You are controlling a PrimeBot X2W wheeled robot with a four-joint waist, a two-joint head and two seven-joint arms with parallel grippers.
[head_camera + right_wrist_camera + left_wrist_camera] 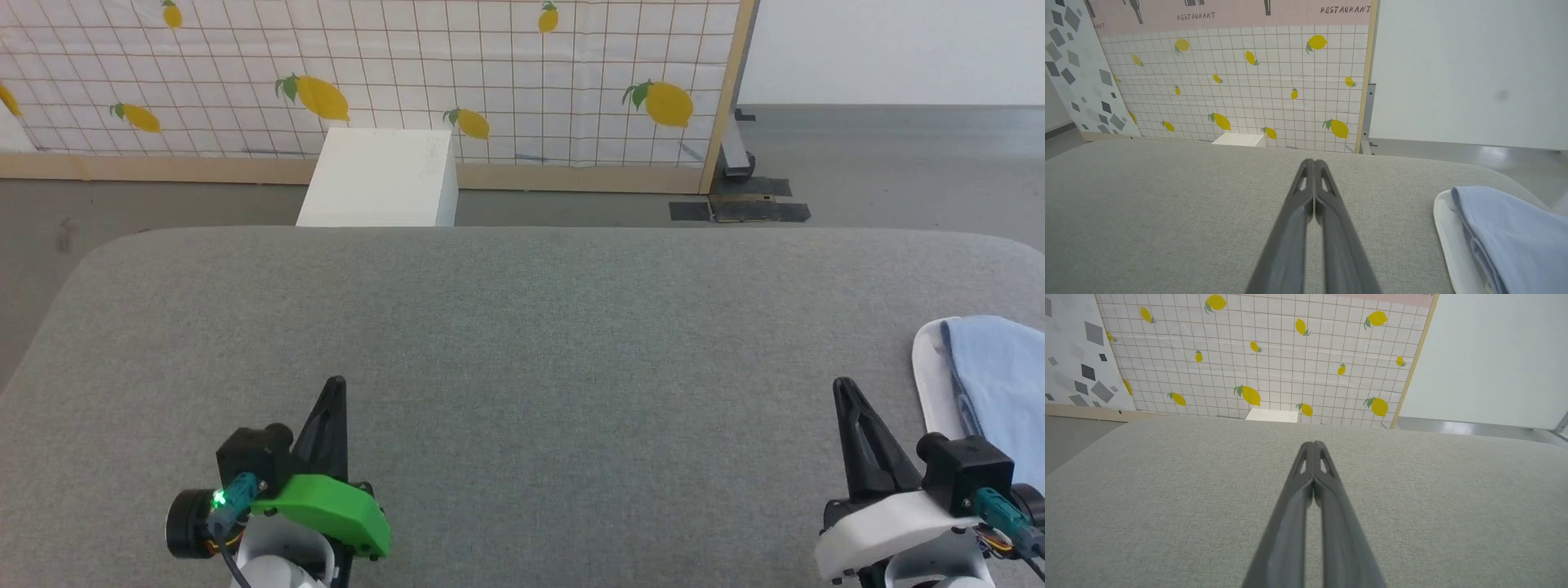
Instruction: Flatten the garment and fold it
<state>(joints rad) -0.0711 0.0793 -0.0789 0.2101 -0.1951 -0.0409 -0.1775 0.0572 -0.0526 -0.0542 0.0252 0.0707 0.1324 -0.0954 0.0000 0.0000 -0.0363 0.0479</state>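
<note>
Two grippers are seen at the near edge of a grey fabric-covered table (522, 327). At the near left, the left gripper (335, 390) is pointed toward the far side, its two dark fingers pressed together with nothing between them. Beyond the table's far edge, a white box (380, 175) is set on the floor before a lemon-patterned grid panel (490, 65). At the near right, the right gripper (842, 392) is likewise closed on nothing. Just right of it, untouched, the garment (1000, 384) is laid in folds at the table's right edge, a white tray showing under it on the left side.
</note>
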